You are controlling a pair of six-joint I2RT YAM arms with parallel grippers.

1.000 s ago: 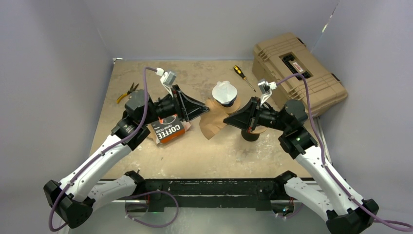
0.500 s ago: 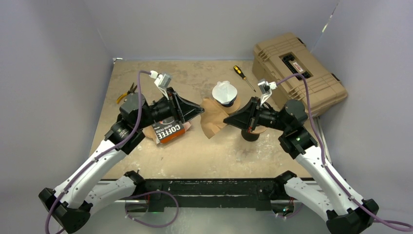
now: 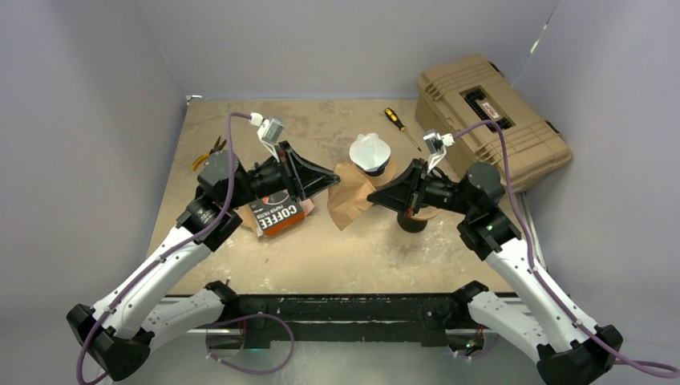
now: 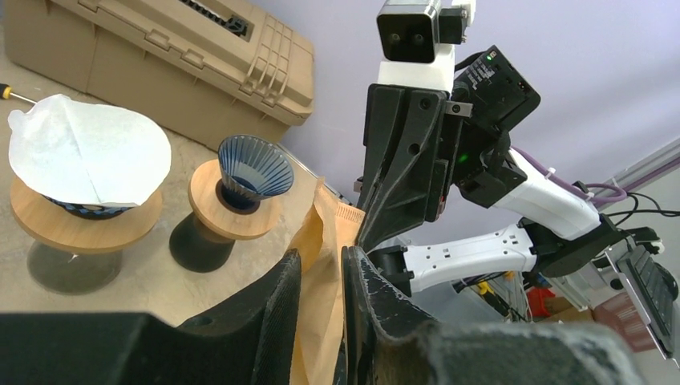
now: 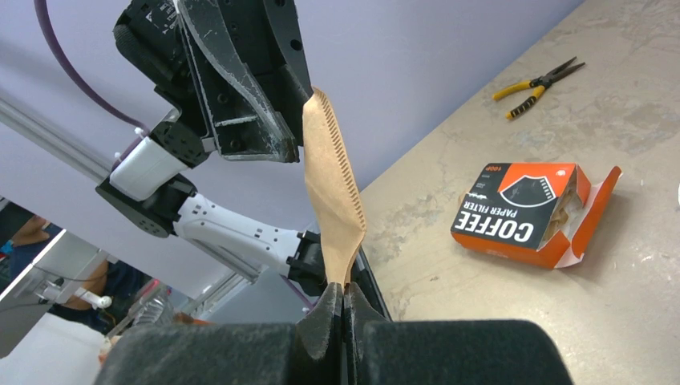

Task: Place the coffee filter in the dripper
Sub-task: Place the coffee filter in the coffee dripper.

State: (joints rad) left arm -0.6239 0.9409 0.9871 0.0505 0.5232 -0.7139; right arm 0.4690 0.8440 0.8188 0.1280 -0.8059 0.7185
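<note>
- Your right gripper (image 5: 343, 290) is pinched tight on the lower edge of the brown coffee filter (image 5: 333, 184).
- Your left gripper (image 4: 321, 269) is closing on the opposite edge, its jaws narrow.
- The filter hangs in the air between your arms, near the empty blue dripper (image 4: 255, 170) but not in it.
- A white filter (image 4: 84, 148) sits in the neighbouring dripper (image 4: 76, 210).

The left gripper (image 4: 321, 269) has the brown coffee filter (image 4: 327, 233) between its fingers, the right gripper (image 4: 362, 241) pinching its far edge; behind, the blue dripper (image 4: 255, 168) stands on the desk (image 4: 152, 281) (beside a white-lined dripper (image 4: 88, 152))
</note>
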